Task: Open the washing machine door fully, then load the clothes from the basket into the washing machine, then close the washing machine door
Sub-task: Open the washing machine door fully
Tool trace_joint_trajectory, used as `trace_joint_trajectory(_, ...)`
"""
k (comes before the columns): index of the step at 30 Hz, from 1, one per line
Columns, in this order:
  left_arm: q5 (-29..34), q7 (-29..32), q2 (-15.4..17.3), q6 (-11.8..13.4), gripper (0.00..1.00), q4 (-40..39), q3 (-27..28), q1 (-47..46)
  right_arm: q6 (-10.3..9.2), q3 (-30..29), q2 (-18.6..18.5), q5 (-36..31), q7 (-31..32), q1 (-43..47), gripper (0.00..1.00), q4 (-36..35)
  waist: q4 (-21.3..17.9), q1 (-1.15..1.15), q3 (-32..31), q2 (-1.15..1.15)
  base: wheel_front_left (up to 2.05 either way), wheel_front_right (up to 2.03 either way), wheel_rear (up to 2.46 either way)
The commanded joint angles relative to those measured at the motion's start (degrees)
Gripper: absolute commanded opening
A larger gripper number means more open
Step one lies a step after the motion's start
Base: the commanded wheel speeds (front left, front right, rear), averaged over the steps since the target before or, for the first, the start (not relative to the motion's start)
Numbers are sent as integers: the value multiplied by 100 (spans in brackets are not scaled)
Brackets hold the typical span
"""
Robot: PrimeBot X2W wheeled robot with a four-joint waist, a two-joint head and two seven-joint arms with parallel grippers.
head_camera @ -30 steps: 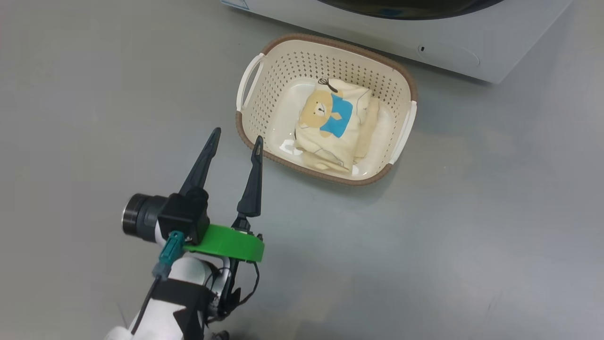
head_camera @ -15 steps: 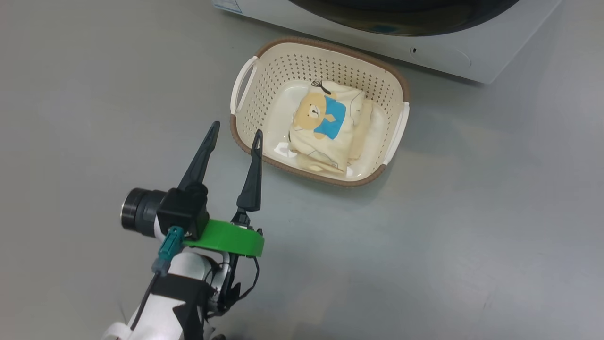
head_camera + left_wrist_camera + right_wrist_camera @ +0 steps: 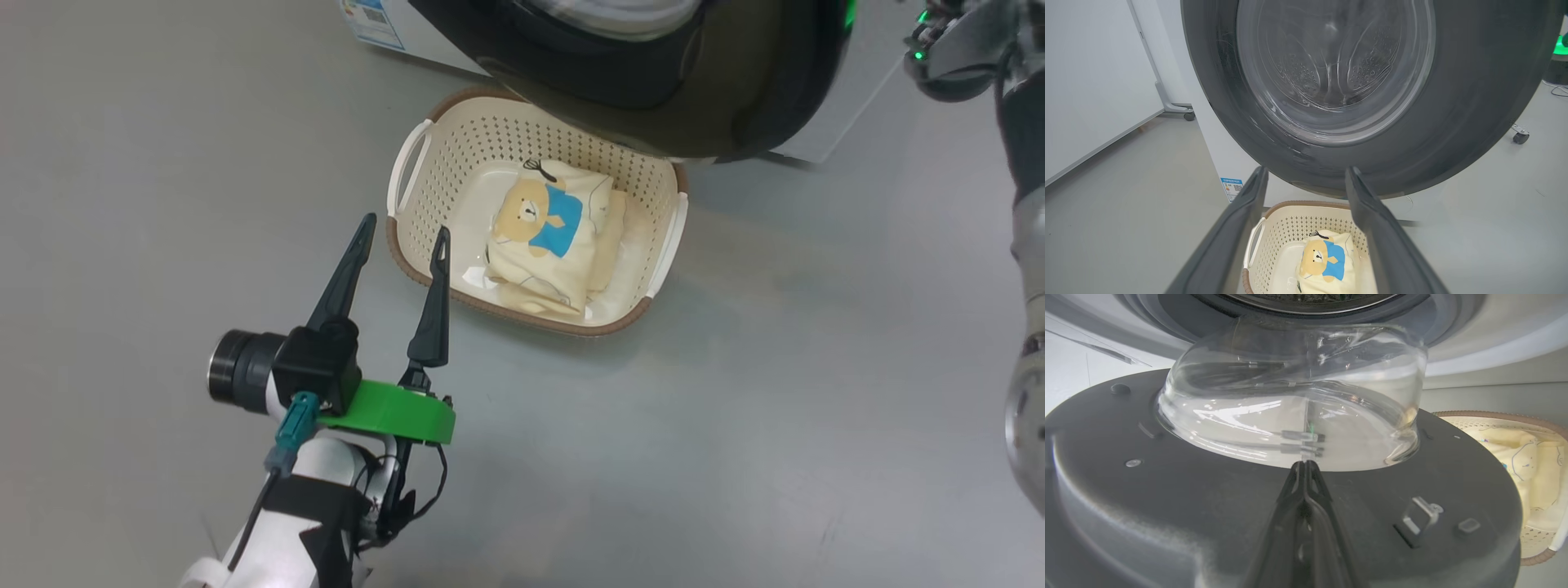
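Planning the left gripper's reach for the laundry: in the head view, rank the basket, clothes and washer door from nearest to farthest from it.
1. The basket: its near-left rim sits just beside the left gripper, at the right fingertip.
2. The clothes: inside the basket, further right.
3. The door: beyond, hanging over the basket's far side.

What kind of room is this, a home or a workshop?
Probably a test lab, not a home: a washing machine and basket stand on plain grey floor, beside a white partition on castors.
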Motion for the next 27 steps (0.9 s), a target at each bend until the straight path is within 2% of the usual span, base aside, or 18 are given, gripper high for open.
trace_joint_trajectory(1, -32, -39, 85, 25, 100, -133, 183, -17, 1, 113, 202, 88, 139, 42, 0, -362, -11, 1, -39, 0, 0, 0, 0)
trace_joint_trajectory(8, -29, -39, 85, 16, 100, -59, 203, 56, 1, 298, 303, 620, 580, 851, 0, -1105, -27, 1, -226, 0, 0, 0, 0)
trace_joint_trajectory(14, 20, -39, 85, -27, 100, 7, 248, 130, 1, 667, 317, 1241, 677, 1404, 0, -1517, -19, 1, -365, 0, 0, 0, 0)
trace_joint_trajectory(27, 63, -39, 85, -87, 100, 100, 328, 172, 1, 2365, 320, 2912, -196, 2325, 0, -2060, 121, 1, -552, 0, 0, 0, 0)
